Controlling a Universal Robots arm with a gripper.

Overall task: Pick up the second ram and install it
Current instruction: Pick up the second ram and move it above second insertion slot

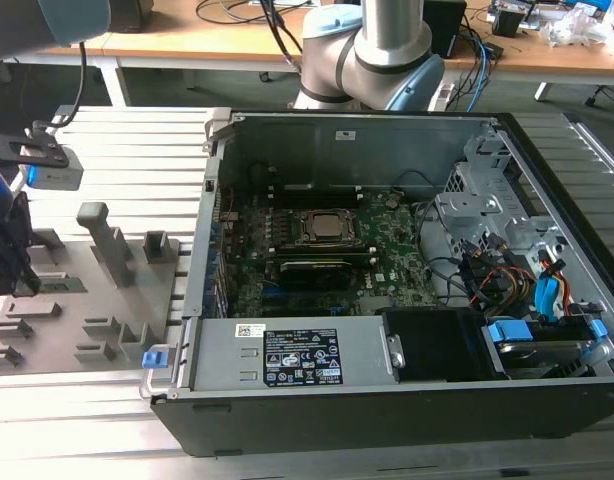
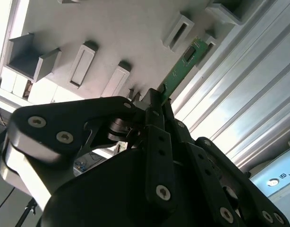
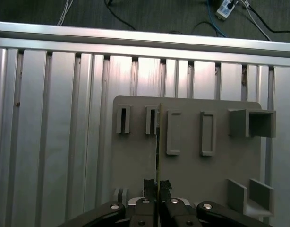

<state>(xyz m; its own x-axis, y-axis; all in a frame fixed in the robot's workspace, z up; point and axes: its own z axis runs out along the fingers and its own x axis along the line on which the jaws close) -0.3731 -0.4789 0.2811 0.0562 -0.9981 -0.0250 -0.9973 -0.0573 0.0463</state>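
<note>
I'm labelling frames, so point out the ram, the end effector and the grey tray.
ram [image 2: 179, 71]: second wrist view, middle of its green board.
end effector [image 3: 157, 185]: first wrist view, midway between fingertips.
tray [image 3: 192, 179]: first wrist view, bare flat surface.

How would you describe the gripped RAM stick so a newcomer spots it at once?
Start at the grey holder plate on the ribbed aluminium table, to the exterior view's left of the open computer case. The gripper over it pinches the second ram: the one thin green strip among grey blocks and slots.
</note>
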